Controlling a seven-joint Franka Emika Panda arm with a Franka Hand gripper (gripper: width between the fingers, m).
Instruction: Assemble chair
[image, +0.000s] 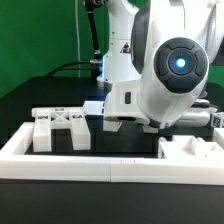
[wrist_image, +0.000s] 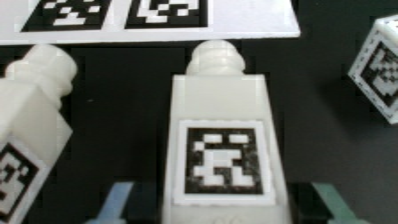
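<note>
In the wrist view a white chair piece (wrist_image: 222, 120) with a rounded peg at its far end and a black-and-white tag lies on the black table. My gripper (wrist_image: 222, 205) is closed on its near end, with the piece between the fingertips. A second similar white piece (wrist_image: 39, 110) lies beside it, and a tagged white block (wrist_image: 377, 70) is on the other side. In the exterior view my gripper (image: 108, 125) is low over the table beside a cluster of white chair pieces (image: 60, 125).
The marker board (wrist_image: 125, 20) lies just beyond the pieces. A long low white border rail (image: 70, 160) runs along the front of the table. Another white chair part (image: 190, 152) sits at the exterior view's right. The arm's body fills much of that view.
</note>
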